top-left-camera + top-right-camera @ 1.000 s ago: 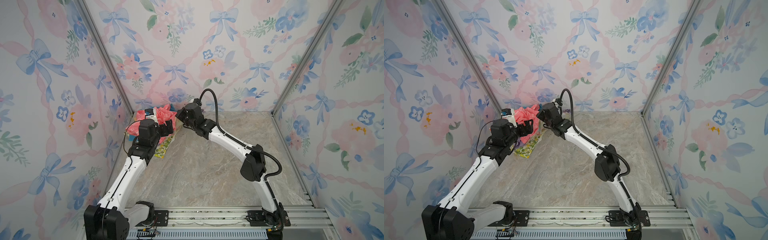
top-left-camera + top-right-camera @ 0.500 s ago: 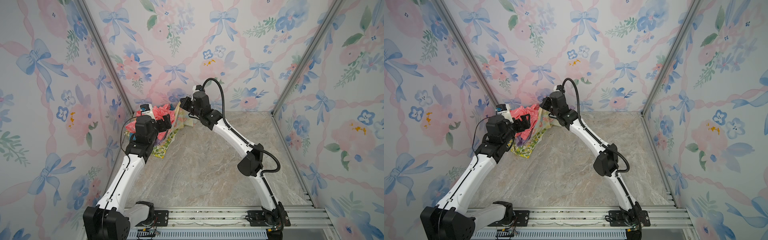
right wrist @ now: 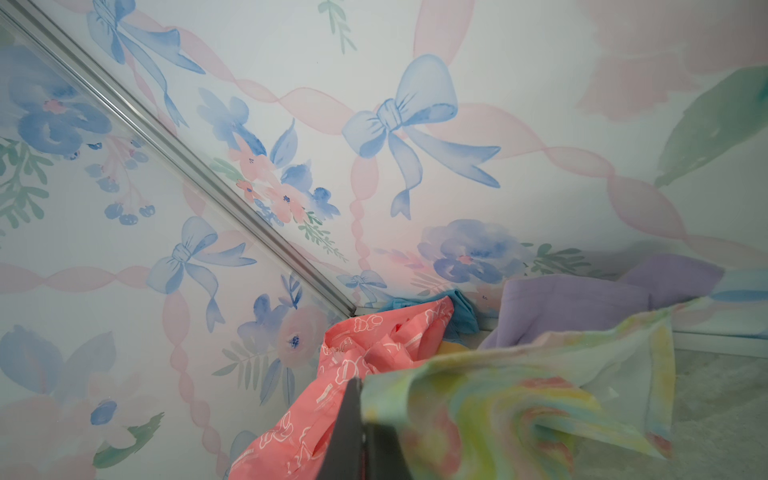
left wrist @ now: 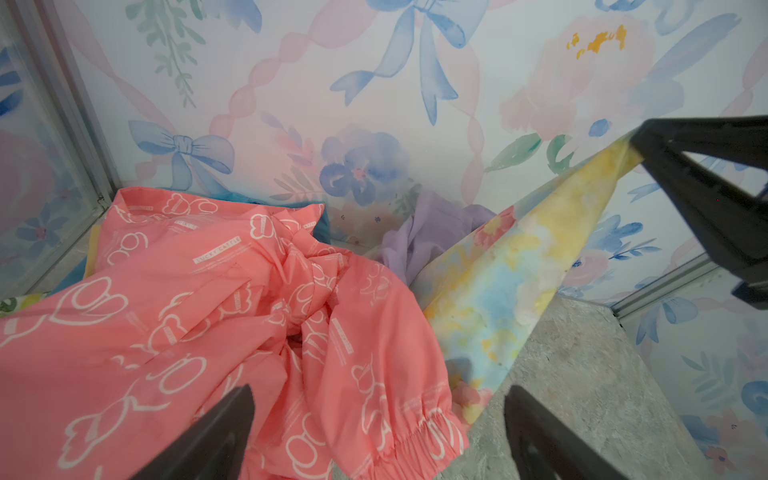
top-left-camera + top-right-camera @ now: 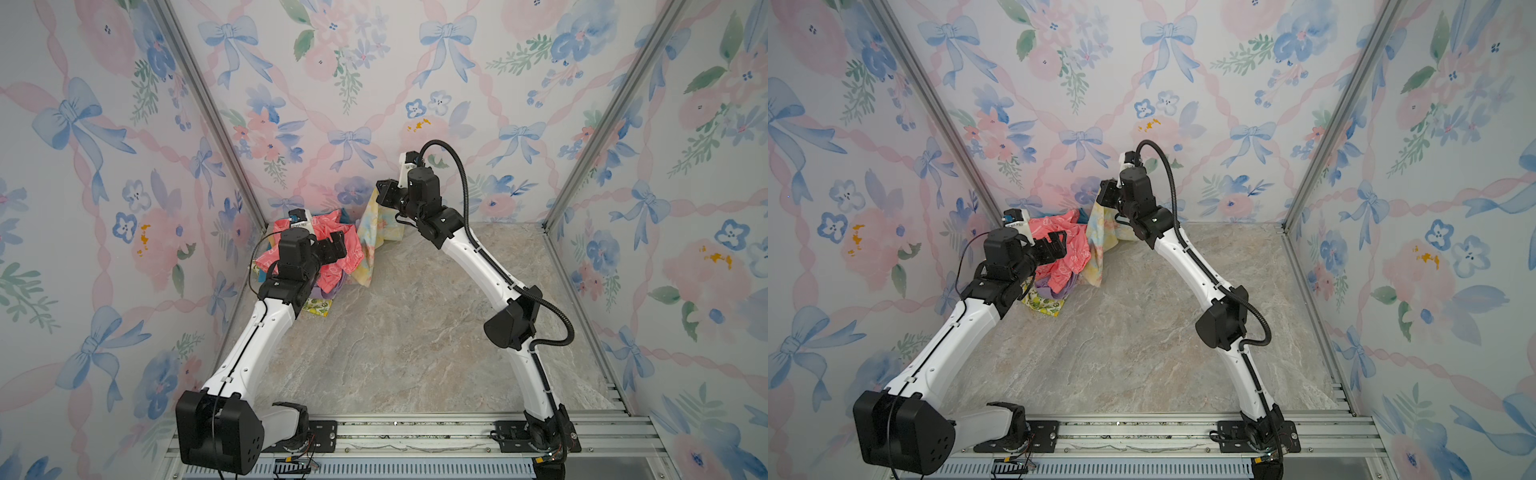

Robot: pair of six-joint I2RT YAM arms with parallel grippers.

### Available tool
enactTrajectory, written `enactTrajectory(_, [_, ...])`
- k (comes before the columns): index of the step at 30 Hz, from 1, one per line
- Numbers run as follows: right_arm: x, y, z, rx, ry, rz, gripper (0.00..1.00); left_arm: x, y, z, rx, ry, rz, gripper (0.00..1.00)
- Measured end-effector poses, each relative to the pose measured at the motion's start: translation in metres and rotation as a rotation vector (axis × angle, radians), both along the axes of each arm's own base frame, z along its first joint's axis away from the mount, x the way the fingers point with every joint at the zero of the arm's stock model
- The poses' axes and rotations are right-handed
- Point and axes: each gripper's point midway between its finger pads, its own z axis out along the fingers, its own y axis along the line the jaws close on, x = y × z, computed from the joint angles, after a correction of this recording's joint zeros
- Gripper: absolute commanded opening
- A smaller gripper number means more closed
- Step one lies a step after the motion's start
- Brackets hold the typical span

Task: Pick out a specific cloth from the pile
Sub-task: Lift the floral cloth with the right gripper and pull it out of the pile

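A robot test cell in a lab, not a lived-in room. Three walls [image 5: 374, 83] papered with bows and flowers close in a small booth, joined at the corners by bare aluminium posts [image 5: 208, 112]. The desk [image 5: 415, 332] is a marble-look slab that fills the booth from wall to wall. Along its near edge runs a slotted aluminium rail [image 5: 415, 432], and bolted to it are a white-and-black left arm [image 5: 257, 336] and right arm [image 5: 486, 270]. A black ribbed cable hose [image 5: 461, 166] loops along the right arm, and loose wires [image 5: 297, 461] hang at the rail.
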Motion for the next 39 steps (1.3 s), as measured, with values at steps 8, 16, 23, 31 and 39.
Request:
enactTrajectory(8, [-0.018,-0.012,0.047,-0.01,-0.106,0.016,0.0,0.006,0.001,-0.011,0.008,0.027,0.01,0.95])
enactTrajectory(16, [-0.05,-0.025,0.104,-0.012,-0.228,0.03,0.0,0.01,0.002,-0.018,0.013,0.04,0.017,0.95])
enactTrajectory(23, [-0.084,-0.063,0.166,0.0,-0.341,-0.011,0.0,0.018,0.0,-0.026,0.014,0.053,0.016,0.95])
enactTrajectory(31, [-0.111,-0.148,0.225,0.026,-0.42,-0.142,0.0,0.026,-0.023,-0.029,0.014,0.048,-0.033,0.96])
enactTrajectory(39, [-0.122,-0.233,0.224,-0.037,-0.366,-0.304,0.0,0.026,-0.058,-0.01,0.022,-0.012,-0.142,0.96])
